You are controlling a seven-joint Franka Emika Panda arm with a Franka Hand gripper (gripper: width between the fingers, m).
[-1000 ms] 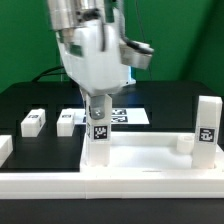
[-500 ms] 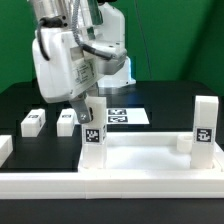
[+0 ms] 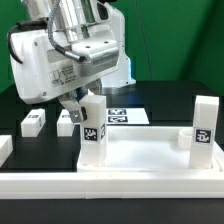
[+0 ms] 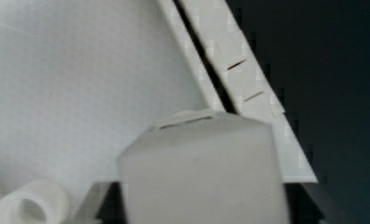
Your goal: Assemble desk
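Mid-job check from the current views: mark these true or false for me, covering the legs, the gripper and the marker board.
1. Two legs stand upright on the desk panel. True: the leg on the exterior view's left and the leg on the exterior view's right.
2. The gripper is at the leg on the exterior view's right. False: it is at the top of the leg on the exterior view's left.
3. No legs lie off the panel. False: at least two loose legs lie on the black table.
4. The marker board lies on the table behind the desk panel. True.
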